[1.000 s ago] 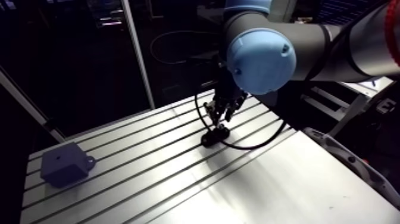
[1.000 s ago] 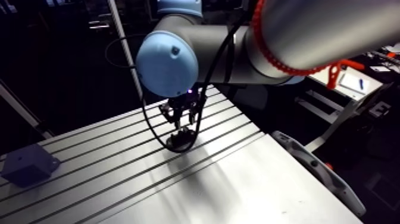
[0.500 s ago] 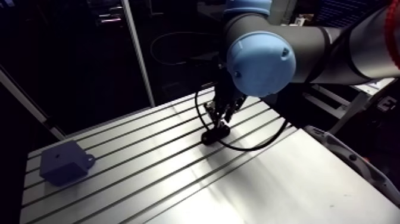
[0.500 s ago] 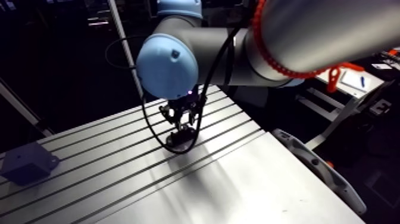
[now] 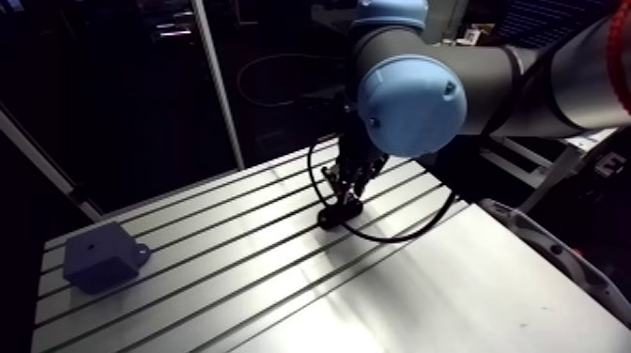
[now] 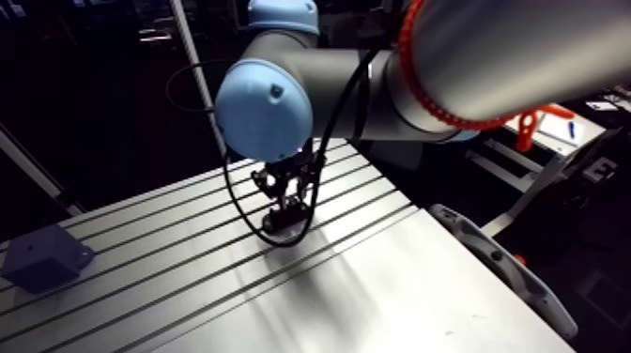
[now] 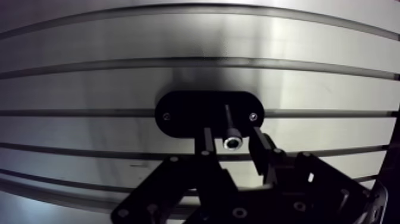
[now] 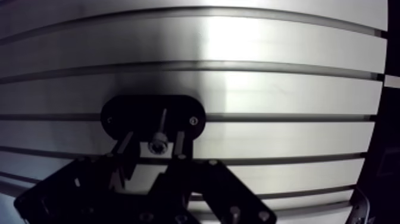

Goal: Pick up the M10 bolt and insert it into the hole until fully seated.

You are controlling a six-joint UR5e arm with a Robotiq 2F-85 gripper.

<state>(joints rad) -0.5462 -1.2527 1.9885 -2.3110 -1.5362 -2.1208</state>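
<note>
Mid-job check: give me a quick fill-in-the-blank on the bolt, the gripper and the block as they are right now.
1. The head of the bolt lies ____ the two fingers of the gripper.
2. Those fingers are ____, with gaps either side of the head.
3. The oval holder under the bolt is coloured ____.
4. The block with the hole, far across the table, is coloured ____.

Missing words: between; open; black; blue.

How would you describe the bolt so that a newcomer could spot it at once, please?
On the slotted aluminium table lies a black oval plate, ahead of the gripper. The bolt stands from that plate between the open fingers: a thin dark pin with a shiny round socket head.
</note>
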